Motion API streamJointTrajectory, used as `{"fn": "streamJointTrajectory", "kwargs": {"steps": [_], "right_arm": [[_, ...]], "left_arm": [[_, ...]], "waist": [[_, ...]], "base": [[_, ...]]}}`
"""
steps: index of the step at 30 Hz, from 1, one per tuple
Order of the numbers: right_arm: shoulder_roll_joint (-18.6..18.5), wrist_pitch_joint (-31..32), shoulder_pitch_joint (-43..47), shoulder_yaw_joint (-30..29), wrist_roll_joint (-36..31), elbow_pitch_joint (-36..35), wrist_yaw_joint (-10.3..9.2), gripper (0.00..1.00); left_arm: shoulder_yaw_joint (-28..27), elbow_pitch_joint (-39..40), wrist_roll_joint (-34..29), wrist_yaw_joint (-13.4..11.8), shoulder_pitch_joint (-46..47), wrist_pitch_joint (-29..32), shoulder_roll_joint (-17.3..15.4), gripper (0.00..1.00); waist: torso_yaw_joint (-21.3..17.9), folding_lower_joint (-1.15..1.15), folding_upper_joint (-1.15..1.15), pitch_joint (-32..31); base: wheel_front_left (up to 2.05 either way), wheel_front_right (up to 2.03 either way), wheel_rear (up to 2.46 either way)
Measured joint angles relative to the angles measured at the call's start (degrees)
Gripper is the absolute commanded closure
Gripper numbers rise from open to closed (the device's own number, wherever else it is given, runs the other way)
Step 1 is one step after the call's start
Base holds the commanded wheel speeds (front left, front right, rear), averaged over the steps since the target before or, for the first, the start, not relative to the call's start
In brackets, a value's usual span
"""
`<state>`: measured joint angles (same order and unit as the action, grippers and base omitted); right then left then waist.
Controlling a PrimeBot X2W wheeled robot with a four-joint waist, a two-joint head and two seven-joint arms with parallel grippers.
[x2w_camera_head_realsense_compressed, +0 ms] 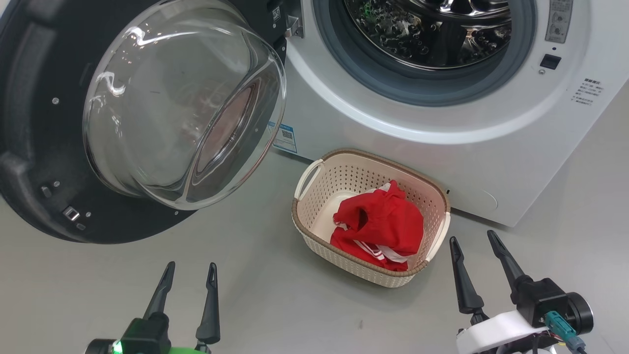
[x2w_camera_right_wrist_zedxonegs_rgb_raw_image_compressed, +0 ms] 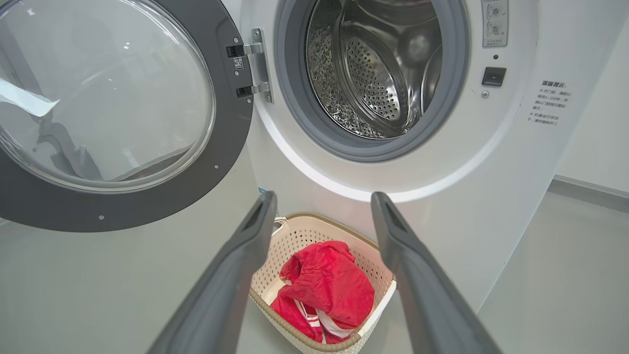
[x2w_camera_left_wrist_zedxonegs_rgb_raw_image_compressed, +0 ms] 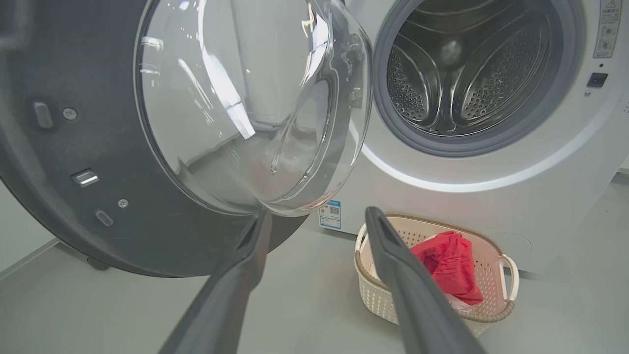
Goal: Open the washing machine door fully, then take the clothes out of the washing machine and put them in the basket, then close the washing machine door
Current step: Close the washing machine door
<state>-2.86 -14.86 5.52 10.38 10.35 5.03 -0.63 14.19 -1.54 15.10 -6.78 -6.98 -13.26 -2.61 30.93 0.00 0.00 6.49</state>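
Clothes point(x2w_camera_head_realsense_compressed: 381, 223) in basket point(x2w_camera_head_realsense_compressed: 314, 201) — just beside right gripper point(x2w_camera_head_realsense_compressed: 472, 237), left gripper point(x2w_camera_head_realsense_compressed: 191, 265) apart, both spread

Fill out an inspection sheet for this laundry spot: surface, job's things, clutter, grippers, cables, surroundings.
Surface: smooth grey floor.
Job's things: washing machine door wide open; washing machine, drum bare; clothes in the basket on the floor.
Clutter: nothing seen.
Grippers: left gripper open, holding nothing; right gripper open, holding nothing.
Cables: teal connector and thin wires at the right wrist.
Surroundings: pale wall with grey skirting beside the machine.
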Motion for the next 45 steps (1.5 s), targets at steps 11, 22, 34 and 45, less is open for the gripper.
{"fn": "streamJointTrajectory", "kwargs": {"steps": [11, 22, 34, 45], "right_arm": [[0.0, 0.0, 0.0, 0.0, 0.0, 0.4, 0.24, 0.00], [0.0, 0.0, -0.2, 0.0, 0.0, 0.5, 0.52, 0.00], [0.0, 0.0, -0.3, -0.2, -0.1, 0.5, 0.49, 0.00], [0.0, 0.0, -0.3, -0.2, -0.2, 0.4, 0.51, 0.00]], "left_arm": [[0.5, 1.4, 2.9, 0.0, 0.2, -0.5, 0.0, 1.00], [-1.3, 8.1, 19.8, 0.6, 2.4, -1.0, 0.0, 1.00], [-11.4, 19.6, 53.4, 5.4, 6.4, -1.2, 0.2, 1.00], [-25.6, 23.1, 59.3, 9.2, 11.1, -1.5, 0.7, 1.00]], "waist": [[0.1, 0.00, 0.00, -0.2], [0.3, 0.00, 0.00, -0.2], [0.5, 0.00, 0.00, 0.4], [0.7, 0.00, 0.00, 0.9]], "base": [[0.00, 0.00, 0.00], [0.00, 0.00, 0.00], [0.00, 0.00, 0.00], [0.00, 0.00, 0.00]]}}
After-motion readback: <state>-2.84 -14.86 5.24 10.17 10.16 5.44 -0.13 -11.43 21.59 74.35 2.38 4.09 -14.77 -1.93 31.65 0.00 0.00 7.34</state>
